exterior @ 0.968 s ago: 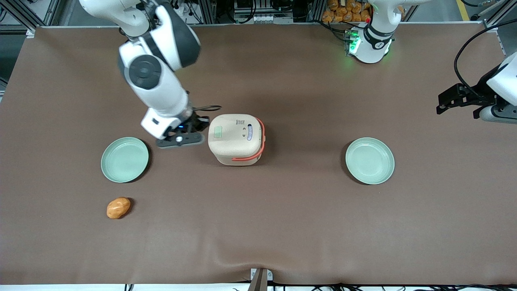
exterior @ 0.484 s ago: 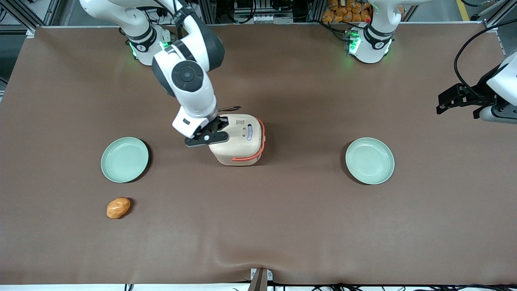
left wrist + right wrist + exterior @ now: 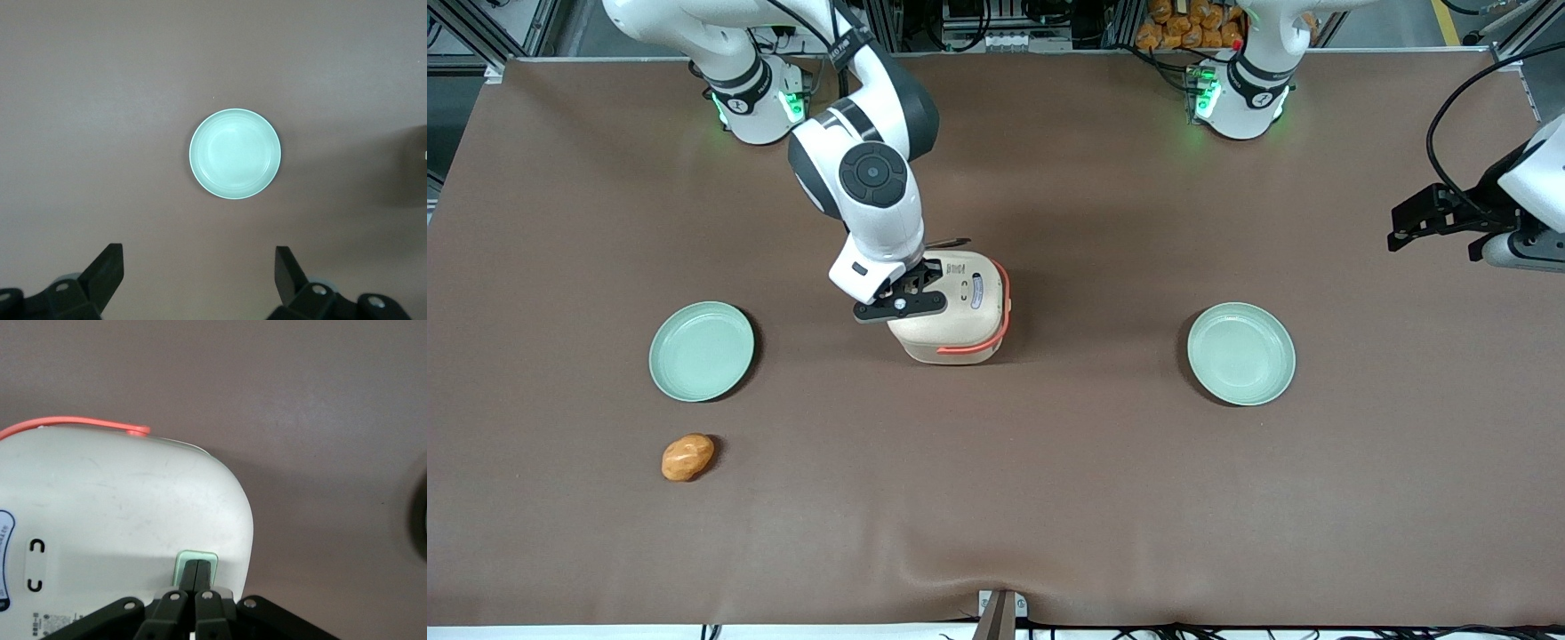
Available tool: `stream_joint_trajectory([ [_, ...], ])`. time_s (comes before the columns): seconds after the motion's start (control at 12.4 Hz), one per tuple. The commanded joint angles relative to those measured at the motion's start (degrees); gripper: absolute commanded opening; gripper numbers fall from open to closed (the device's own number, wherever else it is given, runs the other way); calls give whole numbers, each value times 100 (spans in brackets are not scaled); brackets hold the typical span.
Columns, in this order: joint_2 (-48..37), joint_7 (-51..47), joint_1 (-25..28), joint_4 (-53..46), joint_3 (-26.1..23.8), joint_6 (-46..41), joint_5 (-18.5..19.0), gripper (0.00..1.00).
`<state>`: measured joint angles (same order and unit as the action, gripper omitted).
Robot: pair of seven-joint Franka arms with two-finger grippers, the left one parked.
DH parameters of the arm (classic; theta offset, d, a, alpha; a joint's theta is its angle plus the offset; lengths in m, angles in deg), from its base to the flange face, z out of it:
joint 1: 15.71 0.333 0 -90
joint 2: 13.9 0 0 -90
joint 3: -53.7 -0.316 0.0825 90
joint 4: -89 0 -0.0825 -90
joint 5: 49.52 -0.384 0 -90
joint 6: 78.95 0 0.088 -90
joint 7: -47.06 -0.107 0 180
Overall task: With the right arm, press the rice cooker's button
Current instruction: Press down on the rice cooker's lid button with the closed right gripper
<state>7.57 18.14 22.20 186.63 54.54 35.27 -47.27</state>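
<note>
Over the cooker's lid: the gripper [image 3: 195,568] of the right arm [image 3: 867,191] hangs with its fingers [image 3: 189,573] pressed together, no gap between the tips, holding nothing.
Contact: the joined tips rest on a pale green button [image 3: 195,561] set near one edge of the lid; whether they push it down cannot be told.
Front view of gripper: the gripper [image 3: 903,298] covers the lid's edge toward the working arm's end of the table.
Rice cooker: the rice cooker [image 3: 953,307] is a cream rounded-square body, lid down, with a coral-orange band handle [image 3: 996,329] curving round the side toward the parked arm's end.
Lid details: small dark marks and a printed label show on the cream lid [image 3: 120,500] beside the button.
Position: the cooker stands near the middle of the brown table [image 3: 1049,498], directly under the gripper.
Plates: one mint green plate [image 3: 702,350] lies toward the working arm's end, another mint green plate [image 3: 1240,353] toward the parked arm's end, each well apart from the cooker.
Other: an orange lump [image 3: 687,457] lies nearer the front camera than the first plate.
</note>
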Motion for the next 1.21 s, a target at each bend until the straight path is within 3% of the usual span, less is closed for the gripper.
stream_joint_trajectory([
  [0.0,41,-166,24,1,47,-14,118,0],
  [0.48,305,-307,33,11,47,162,118,0],
  [0.73,17,-281,-90,-339,65,-414,22,4],
  [0.81,-89,-298,-186,-672,65,-1001,21,47],
  [0.89,-151,-324,-248,-1058,74,-1625,47,99],
  [1.13,-388,-263,-949,-2070,92,-2806,-75,100],
])
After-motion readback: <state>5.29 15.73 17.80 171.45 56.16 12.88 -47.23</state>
